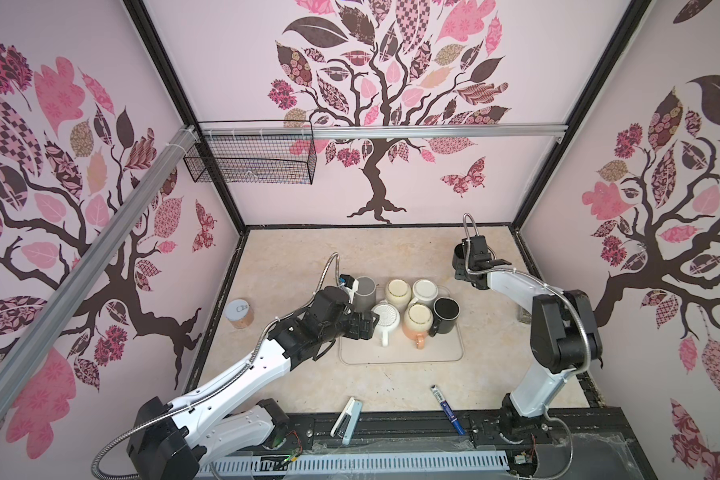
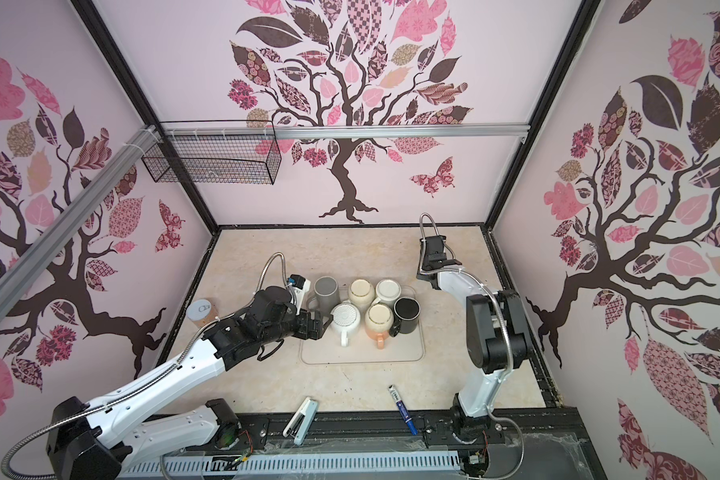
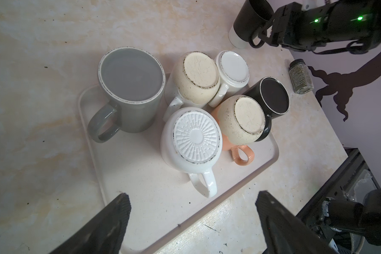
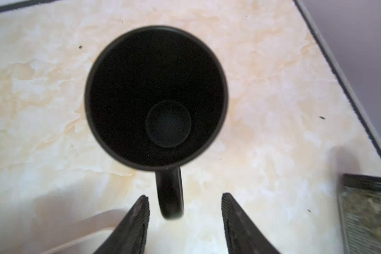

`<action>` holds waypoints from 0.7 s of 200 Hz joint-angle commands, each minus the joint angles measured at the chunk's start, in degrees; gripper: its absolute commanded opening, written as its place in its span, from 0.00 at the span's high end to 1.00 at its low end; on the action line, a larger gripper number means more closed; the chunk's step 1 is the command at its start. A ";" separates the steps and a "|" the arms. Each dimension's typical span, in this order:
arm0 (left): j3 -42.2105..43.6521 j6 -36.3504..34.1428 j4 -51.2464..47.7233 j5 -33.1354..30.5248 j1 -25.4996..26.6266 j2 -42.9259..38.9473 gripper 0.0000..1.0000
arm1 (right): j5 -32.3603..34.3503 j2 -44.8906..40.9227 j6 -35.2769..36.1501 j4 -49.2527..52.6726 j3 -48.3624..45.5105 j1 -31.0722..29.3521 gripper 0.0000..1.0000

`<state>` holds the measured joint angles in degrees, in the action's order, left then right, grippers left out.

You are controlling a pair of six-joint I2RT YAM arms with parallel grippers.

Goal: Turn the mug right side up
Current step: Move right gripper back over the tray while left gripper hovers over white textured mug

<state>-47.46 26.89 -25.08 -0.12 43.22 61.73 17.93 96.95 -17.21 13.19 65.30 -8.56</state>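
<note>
Both arms alike: left arm [image 1: 233, 374], rooted at 7 o'clock of the table [image 1: 292, 386], and right arm [image 1: 531, 388], rooted at 5 o'clock, have white moulded link shells with small dark screw heads and black joint housings. A ribbed silver conduit [image 1: 327, 270] loops to each wrist; the left wrist carries a white block with a blue connector [image 1: 343, 280], and the right wrist shows two green lights [image 3: 316, 21]. Left gripper [image 3: 193, 194] and right gripper [image 4: 185, 195]: black tapered fingers, finely ribbed pads.

The marbled tabletop [image 1: 391, 384] carries a tray [image 1: 400, 360] at its middle, a black mug [image 4: 156, 96] far right, a jar [image 1: 239, 313] left, stapler [image 1: 346, 417] and pen [image 1: 447, 409] near.
</note>
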 commanded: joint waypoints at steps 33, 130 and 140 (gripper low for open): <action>0.14 -0.30 -3.74 -5.60 2.31 -0.53 0.04 | -0.17 -19.32 -3.35 -2.84 -6.89 -4.36 0.45; 1.79 1.62 -5.81 -7.44 5.37 -2.69 0.08 | 4.89 -26.58 -4.90 2.22 -10.23 -37.83 0.45; 2.56 2.18 -5.73 -6.95 5.55 -2.84 0.08 | 5.81 -27.38 -5.22 3.29 -10.69 -40.75 0.45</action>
<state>-47.33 28.01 -30.57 -7.42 47.99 59.07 21.41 73.32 -20.97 12.69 54.81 -43.42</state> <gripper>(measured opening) 0.923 0.550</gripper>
